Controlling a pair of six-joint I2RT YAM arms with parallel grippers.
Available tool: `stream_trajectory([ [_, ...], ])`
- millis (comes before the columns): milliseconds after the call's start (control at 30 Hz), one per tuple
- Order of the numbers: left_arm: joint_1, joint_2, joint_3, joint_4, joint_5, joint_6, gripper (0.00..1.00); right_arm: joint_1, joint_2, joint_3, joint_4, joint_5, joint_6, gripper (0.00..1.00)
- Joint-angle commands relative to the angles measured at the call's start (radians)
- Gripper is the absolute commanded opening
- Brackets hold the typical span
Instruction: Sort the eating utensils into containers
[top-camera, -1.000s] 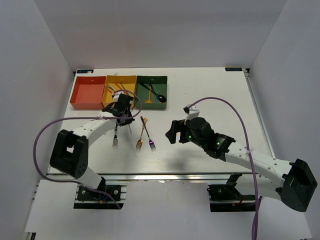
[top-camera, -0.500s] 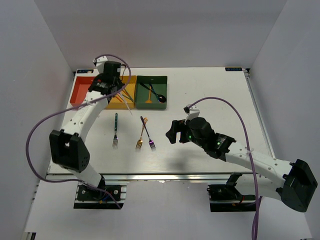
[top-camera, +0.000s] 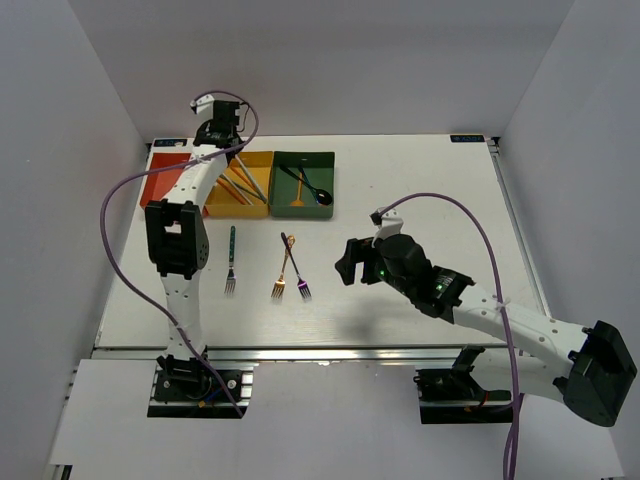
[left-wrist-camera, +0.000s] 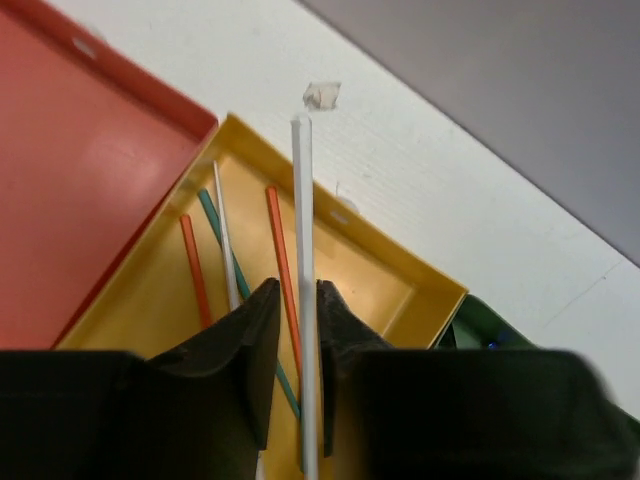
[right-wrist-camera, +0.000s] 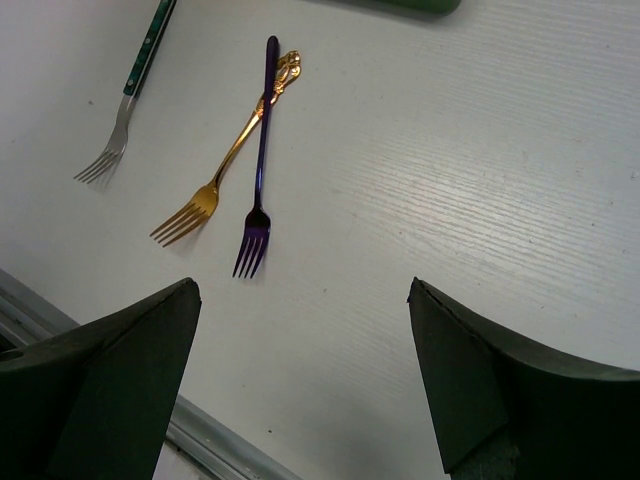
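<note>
Left hand (left-wrist-camera: 297, 300) is opening around a silver chopstick (left-wrist-camera: 302, 200), partway along its length, with the shaft running straight out between the two fingers. It hangs over the yellow tray (left-wrist-camera: 375, 285), the middle of three trays set in a row at the far left of the counter (top-camera: 420, 190). Inside that tray lie two orange-red chopsticks (left-wrist-camera: 281, 250), a teal one (left-wrist-camera: 212, 215) and another silver one (left-wrist-camera: 222, 235). Whether the chopstick between the fingers touches the tray cannot be told. The red-orange tray (left-wrist-camera: 90, 190) sits just to the left with a bare floor, and the dark green tray (top-camera: 300, 208) to the right holds a black spoon (top-camera: 320, 196).

Right hand (right-wrist-camera: 302, 290) hovers above the middle of the counter with its fingers spread wide and nothing between them. Below it lie three forks: a teal-handled fork (right-wrist-camera: 135, 90) by itself, and a gold fork (right-wrist-camera: 230, 160) and a purple fork (right-wrist-camera: 262, 150) whose handle ends meet while their tines point toward the near edge.
</note>
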Motion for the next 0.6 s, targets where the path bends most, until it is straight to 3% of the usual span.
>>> stream_trajectory([
  [0, 0.011, -0.005, 0.014, -0.009, 0.036, -0.005, 0.34, -0.007, 0.012, 0.019, 0.009, 0.032, -0.024, 0.89],
  [33, 0.011, -0.008, -0.006, -0.014, 0.039, -0.016, 0.49, -0.009, 0.018, 0.022, 0.009, 0.032, -0.026, 0.89],
  [133, 0.011, -0.066, -0.073, 0.000, 0.037, -0.032, 0.80, -0.009, 0.052, 0.029, 0.033, 0.012, -0.038, 0.89],
  [233, 0.009, -0.139, -0.112, 0.006, 0.025, -0.030, 0.87, -0.009, 0.133, 0.067, 0.037, -0.020, -0.072, 0.89],
  [267, 0.011, -0.187, -0.117, -0.009, 0.030, -0.025, 0.97, -0.009, 0.197, 0.086, 0.029, -0.040, -0.084, 0.89],
  [433, 0.009, -0.412, -0.193, -0.019, 0.094, -0.005, 0.98, -0.003, 0.414, 0.257, -0.002, -0.062, -0.122, 0.89],
  [533, 0.004, -0.603, -0.302, -0.035, 0.167, 0.012, 0.98, 0.002, 0.550, 0.368, -0.027, -0.062, -0.139, 0.88],
  [567, -0.002, -0.661, -0.400, -0.026, 0.187, 0.015, 0.98, 0.005, 0.619, 0.402, -0.049, -0.051, -0.144, 0.85],
])
